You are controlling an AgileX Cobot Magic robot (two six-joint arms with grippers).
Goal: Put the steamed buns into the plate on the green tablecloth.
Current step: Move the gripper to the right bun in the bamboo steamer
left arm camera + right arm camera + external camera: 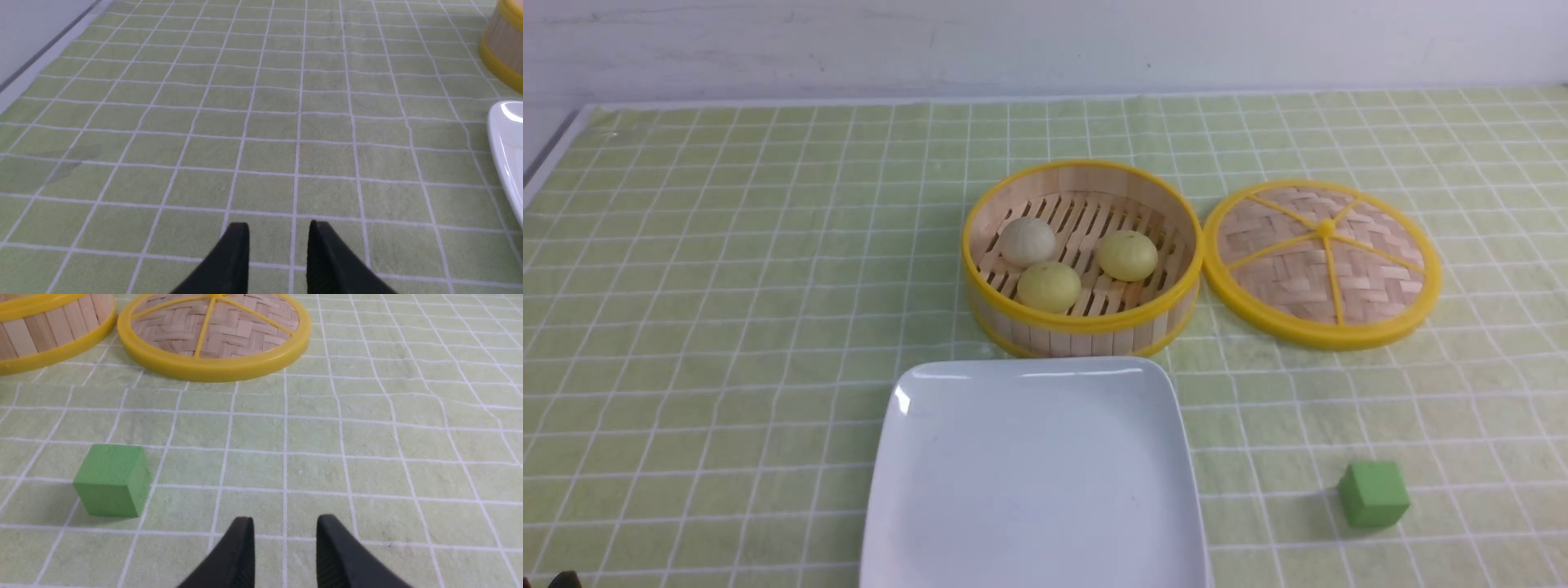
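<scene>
Three steamed buns lie in a round bamboo steamer basket (pixel 1086 327) in the front view: an off-white one (pixel 1027 241) and two pale yellow ones (pixel 1049 286) (pixel 1127 255). The white square plate (pixel 1029 482) sits empty on the green tablecloth (pixel 727 327), just in front of the basket; its rim also shows in the left wrist view (pixel 508 147). My left gripper (pixel 279 228) is open and empty over bare cloth, left of the plate. My right gripper (pixel 285 522) is open and empty over bare cloth, near the green cube (pixel 112 479).
The round woven lid (pixel 1323 261) lies flat to the right of the basket, and shows in the right wrist view (pixel 212 330). The green cube (pixel 1372 492) sits at the front right. The cloth's left edge meets a grey table border (pixel 36 61).
</scene>
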